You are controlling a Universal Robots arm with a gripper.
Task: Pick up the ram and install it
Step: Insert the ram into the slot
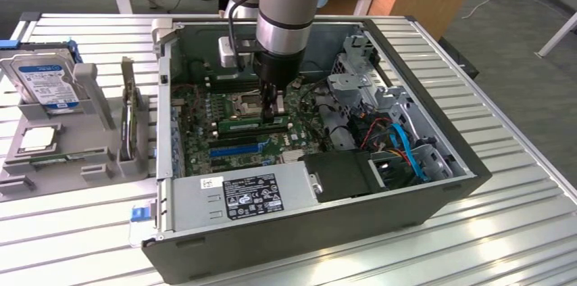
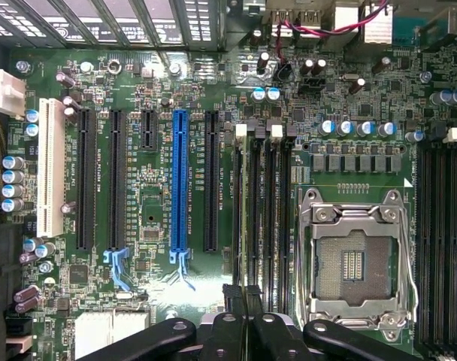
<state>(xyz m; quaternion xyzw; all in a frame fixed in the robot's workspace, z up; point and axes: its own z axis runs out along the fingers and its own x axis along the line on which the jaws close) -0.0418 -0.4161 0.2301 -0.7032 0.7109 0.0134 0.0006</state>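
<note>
Green and thin, the ram [image 1: 254, 124] stands on edge on the motherboard [image 1: 203, 107] in the exterior view, its top pinched by the nearly closed gripper [image 1: 276, 113]. Wrist view adds long black slots [image 2: 277, 203] and a square steel socket frame [image 2: 356, 259].

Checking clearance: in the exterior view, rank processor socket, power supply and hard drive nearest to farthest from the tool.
1. Processor socket, beside the tool.
2. Power supply, camera-side end of the case.
3. Hard drive, outside case, exterior view's left.

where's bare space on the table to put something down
Bare table slats lie at the exterior view's right of the computer case, and between the parts holder and the near edge. Crowded: inside the case, under the gripper.
</note>
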